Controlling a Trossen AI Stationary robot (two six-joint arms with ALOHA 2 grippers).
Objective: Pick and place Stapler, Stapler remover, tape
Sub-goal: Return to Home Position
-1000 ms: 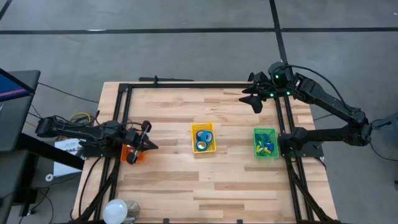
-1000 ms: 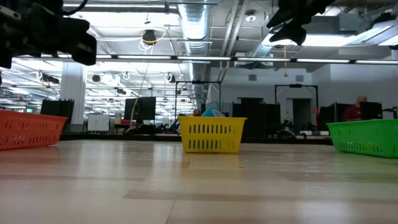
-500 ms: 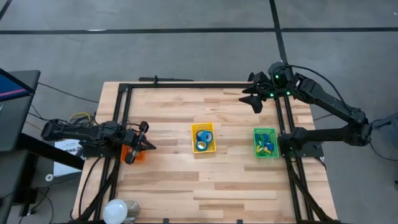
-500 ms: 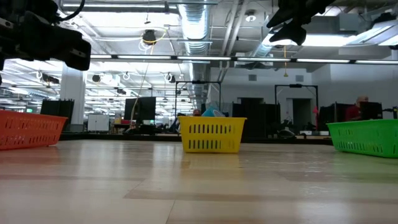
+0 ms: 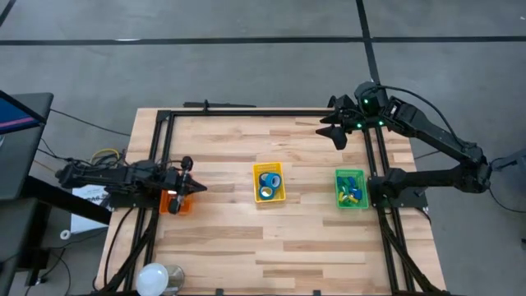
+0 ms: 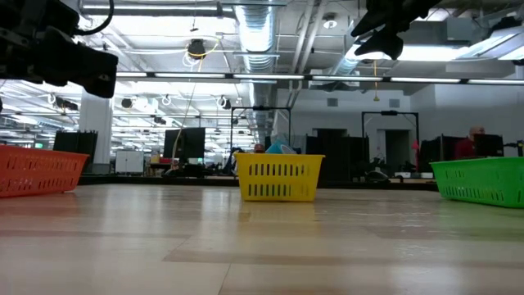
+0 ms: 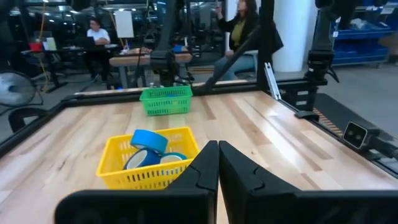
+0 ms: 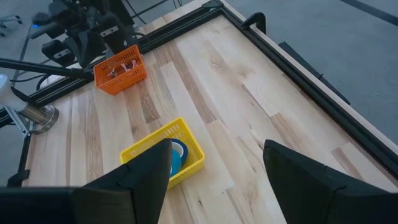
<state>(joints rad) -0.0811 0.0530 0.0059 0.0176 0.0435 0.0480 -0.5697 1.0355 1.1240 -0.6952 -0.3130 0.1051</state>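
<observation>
Lying at different tilts — tape (image 5: 267, 182) in yellow basket (image 5: 269, 165).

High: overhead, straight down, far, whole pale wooden table (image 5: 246, 238).
Low: tabletop height, level, facing the room.
Wrists: on the arms, facing table's middle.
Shared: small yellow slotted plastic basket (image 6: 278, 177).

1. No word, number or brand can be read in any view.
2. The tape (image 7: 149, 140) and the yellow basket (image 7: 146, 163) show plain faces.
3. The white board (image 7: 124, 23) beyond the surface (image 7: 261, 134) is too small to read.
</observation>
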